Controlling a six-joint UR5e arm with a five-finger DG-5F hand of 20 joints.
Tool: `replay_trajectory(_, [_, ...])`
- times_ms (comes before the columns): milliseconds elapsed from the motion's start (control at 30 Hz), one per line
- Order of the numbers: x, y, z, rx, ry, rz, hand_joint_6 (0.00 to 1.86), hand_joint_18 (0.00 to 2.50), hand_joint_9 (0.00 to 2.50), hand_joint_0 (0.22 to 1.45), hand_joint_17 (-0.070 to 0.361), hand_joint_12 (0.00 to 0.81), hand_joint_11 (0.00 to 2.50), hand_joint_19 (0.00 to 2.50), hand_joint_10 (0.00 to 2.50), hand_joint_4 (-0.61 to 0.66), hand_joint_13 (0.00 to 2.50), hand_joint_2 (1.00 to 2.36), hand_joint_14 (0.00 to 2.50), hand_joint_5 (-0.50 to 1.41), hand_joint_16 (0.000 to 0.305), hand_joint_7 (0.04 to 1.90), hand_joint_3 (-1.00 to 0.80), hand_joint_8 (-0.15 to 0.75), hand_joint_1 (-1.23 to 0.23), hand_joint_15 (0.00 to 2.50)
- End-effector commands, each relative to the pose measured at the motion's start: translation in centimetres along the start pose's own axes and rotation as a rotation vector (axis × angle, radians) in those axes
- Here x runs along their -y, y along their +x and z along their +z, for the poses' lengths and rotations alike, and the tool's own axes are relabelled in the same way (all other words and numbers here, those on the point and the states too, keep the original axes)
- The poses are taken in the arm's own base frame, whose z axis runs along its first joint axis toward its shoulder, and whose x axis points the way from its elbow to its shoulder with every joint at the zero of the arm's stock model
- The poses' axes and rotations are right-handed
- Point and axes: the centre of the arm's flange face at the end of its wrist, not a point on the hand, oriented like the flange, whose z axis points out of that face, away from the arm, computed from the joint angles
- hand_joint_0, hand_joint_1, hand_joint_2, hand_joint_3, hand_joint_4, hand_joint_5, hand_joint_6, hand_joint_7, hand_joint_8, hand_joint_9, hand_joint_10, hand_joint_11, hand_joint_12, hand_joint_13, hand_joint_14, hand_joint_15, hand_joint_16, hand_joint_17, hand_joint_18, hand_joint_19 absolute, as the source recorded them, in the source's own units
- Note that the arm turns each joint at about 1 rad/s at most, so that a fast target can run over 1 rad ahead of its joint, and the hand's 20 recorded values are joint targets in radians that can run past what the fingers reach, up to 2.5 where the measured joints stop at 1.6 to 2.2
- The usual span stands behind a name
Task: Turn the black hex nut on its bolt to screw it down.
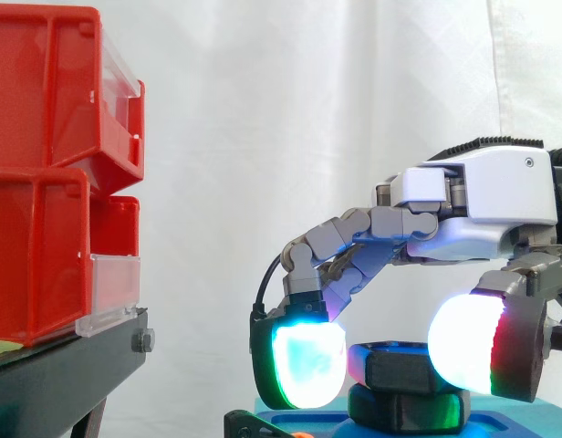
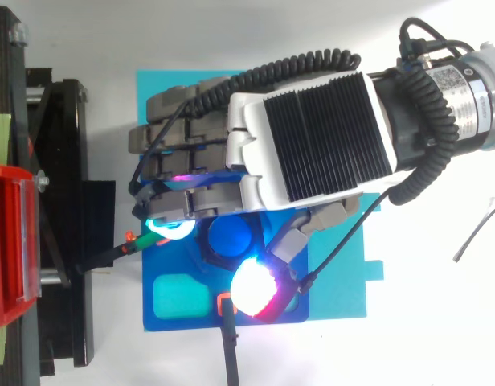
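The black hex nut (image 1: 404, 370) sits on its blue-topped bolt (image 2: 231, 235), above a second black hex nut on the blue plate (image 2: 175, 318). My hand (image 1: 482, 205) reaches in from the right and arches over the nut. Its fingers curl down on the left, with a cyan-glowing pad (image 1: 304, 365) against the nut's left side. The thumb pad (image 1: 473, 356), glowing white and red, presses on the right side. In the top view the hand (image 2: 312, 137) covers most of the plate, and the nut (image 2: 219, 261) shows between the two pads.
Stacked red bins (image 1: 44, 164) rest on a black stand (image 1: 62, 374) at the left, close to the plate. A teal sheet (image 2: 344, 273) lies under the plate. A black strap (image 2: 229, 346) leaves the plate's front edge. A thin black cable lies at the right.
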Motion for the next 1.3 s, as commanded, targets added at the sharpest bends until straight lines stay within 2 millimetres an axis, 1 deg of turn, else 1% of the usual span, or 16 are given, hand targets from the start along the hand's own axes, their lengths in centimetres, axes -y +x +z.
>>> replay_trajectory(0, [0.0, -0.1, 0.0, 0.001, -0.002, 0.001, 0.53, 0.51, 0.69, 0.29, 0.161, 0.393, 0.11, 0.27, 0.00, 0.28, 0.58, 1.00, 0.01, -0.10, 0.071, 1.13, -0.50, 0.294, -0.46, 0.19])
replay_trajectory(300, [0.2, -0.1, -0.2, -0.003, 0.002, 0.002, 0.52, 0.50, 0.68, 0.31, 0.156, 0.384, 0.11, 0.26, 0.00, 0.27, 0.57, 1.00, 0.01, -0.11, 0.069, 1.14, -0.50, 0.288, -0.55, 0.20])
replay_trajectory(400, [0.2, 0.0, -0.2, -0.008, 0.002, 0.004, 0.51, 0.50, 0.68, 0.32, 0.154, 0.380, 0.12, 0.27, 0.00, 0.27, 0.57, 1.00, 0.01, -0.11, 0.068, 1.15, -0.50, 0.285, -0.56, 0.20])
replay_trajectory(533, [0.2, 0.0, -0.3, -0.012, -0.002, 0.005, 0.55, 0.50, 0.68, 0.32, 0.154, 0.380, 0.12, 0.27, 0.00, 0.27, 0.57, 1.00, 0.01, -0.11, 0.068, 1.11, -0.50, 0.285, -0.47, 0.20])
replay_trajectory(700, [-0.1, -0.7, 0.2, 0.002, -0.016, 0.000, 0.54, 0.50, 0.68, 0.32, 0.155, 0.385, 0.12, 0.27, 0.00, 0.27, 0.57, 1.00, 0.01, -0.11, 0.069, 1.12, -0.50, 0.286, -0.39, 0.20])
replay_trajectory(800, [0.1, -0.9, 0.1, 0.008, -0.021, -0.002, 0.50, 0.50, 0.68, 0.30, 0.159, 0.390, 0.12, 0.27, 0.00, 0.28, 0.58, 1.00, 0.01, -0.10, 0.071, 1.15, -0.50, 0.293, -0.38, 0.20])
replay_trajectory(1000, [0.1, -1.2, 0.3, 0.024, -0.029, -0.007, 0.50, 0.50, 0.67, 0.28, 0.164, 0.398, 0.11, 0.28, 0.00, 0.30, 0.57, 1.00, 0.01, -0.12, 0.073, 1.08, -0.50, 0.295, -0.37, 0.19])
replay_trajectory(1133, [0.1, -1.1, 0.4, 0.031, -0.031, -0.010, 0.50, 0.49, 0.66, 0.28, 0.164, 0.397, 0.11, 0.28, 0.00, 0.30, 0.57, 1.00, 0.01, -0.12, 0.073, 1.07, -0.50, 0.291, -0.36, 0.20])
replay_trajectory(1267, [-0.3, -1.2, 0.7, 0.037, -0.038, -0.011, 0.50, 0.49, 0.66, 0.29, 0.163, 0.396, 0.11, 0.28, 0.00, 0.30, 0.57, 1.00, 0.01, -0.11, 0.072, 1.07, -0.50, 0.292, -0.33, 0.19])
